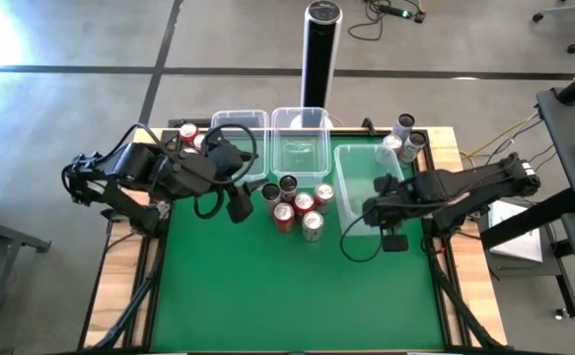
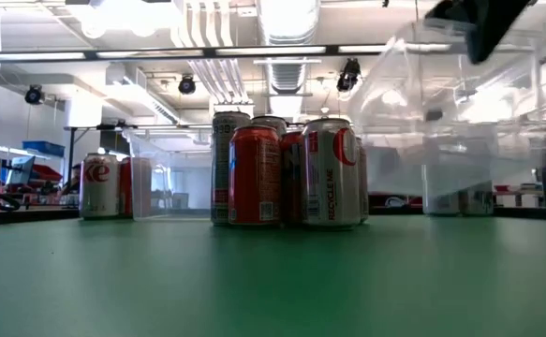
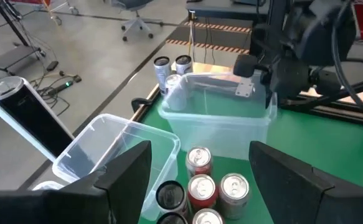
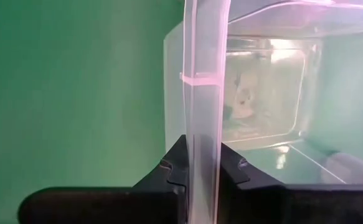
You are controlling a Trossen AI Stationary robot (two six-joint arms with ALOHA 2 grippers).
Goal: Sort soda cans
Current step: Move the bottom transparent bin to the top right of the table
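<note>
At the table's centre a tight cluster of soda cans [image 1: 295, 203] stands upright on the green mat [image 1: 267, 296], a silver-white one nearest the front edge, red ones just behind it and darker ones toward twelve o'clock; in the low view the red cans [image 2: 256, 175] crowd shoulder to shoulder, touching. At about nine o'clock from that cluster the left gripper [image 1: 238, 205] hangs above the mat just beside the cans, its two dark fingers [image 3: 128, 171] spread wide apart with nothing between them, the cluster showing below the gap in the left wrist view. At three o'clock from the cluster the right gripper [image 1: 381, 212] is clamped on the near wall of a clear plastic bin [image 1: 351, 163]; the right wrist view shows the bin's thin rim [image 4: 203, 93] pinched tight between the finger pads [image 4: 169, 177], and in the low view the bin [image 2: 460, 112] sits tilted with one side lifted off the mat. Farther back, toward twelve o'clock, two more clear bins [image 1: 302, 143] rest side by side at the mat's far edge. At eleven o'clock a white can with red lettering and a red one stand just beside the left bin, and at one o'clock three silver-white cans [image 1: 403, 138] stand on the mat's far right corner. Beyond the table rises a tall black-and-silver cylinder post [image 1: 319, 54].
</note>
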